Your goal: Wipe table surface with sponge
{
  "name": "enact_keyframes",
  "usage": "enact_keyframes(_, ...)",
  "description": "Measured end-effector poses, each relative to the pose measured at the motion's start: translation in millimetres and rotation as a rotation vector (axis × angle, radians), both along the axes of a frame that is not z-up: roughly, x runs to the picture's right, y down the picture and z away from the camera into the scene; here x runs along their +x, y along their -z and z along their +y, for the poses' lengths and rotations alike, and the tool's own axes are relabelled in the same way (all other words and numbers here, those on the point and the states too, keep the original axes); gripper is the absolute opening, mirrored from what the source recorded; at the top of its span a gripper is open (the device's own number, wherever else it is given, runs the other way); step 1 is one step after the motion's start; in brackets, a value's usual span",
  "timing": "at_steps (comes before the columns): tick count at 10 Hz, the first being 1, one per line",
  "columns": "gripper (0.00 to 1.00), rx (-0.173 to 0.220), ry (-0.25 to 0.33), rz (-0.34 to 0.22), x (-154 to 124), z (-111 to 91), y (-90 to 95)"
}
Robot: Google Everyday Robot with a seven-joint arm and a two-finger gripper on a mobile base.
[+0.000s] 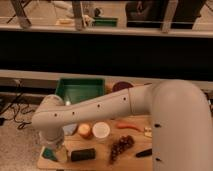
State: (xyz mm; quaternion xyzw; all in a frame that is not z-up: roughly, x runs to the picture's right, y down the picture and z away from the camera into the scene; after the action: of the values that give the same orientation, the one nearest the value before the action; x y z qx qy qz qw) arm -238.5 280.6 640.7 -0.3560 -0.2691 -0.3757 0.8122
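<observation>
The tan counter [102,152] was crossed by the robot's big white arm [125,105], which passed in front of the green tray [82,80]. At the counter's near left corner the tool [55,146] pointed down, jaws spread wide, directly over the teal sponge [48,154]. The sponge lay flat just left of a black block [82,154].

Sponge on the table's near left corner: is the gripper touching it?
Cannot tell. In the camera view the gripper is over the sponge, but the arm's wrist hides where they would meet.
</observation>
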Motion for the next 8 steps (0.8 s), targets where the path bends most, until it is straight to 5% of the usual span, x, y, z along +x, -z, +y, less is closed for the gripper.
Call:
enact_keyframes(5, 0.8, -0.035, -0.066, 0.078, -7.7, 17.1, -27.9)
enact_keyframes(8, 0.8, -0.039, -0.134, 0.264, -12.0, 18.2, -32.6)
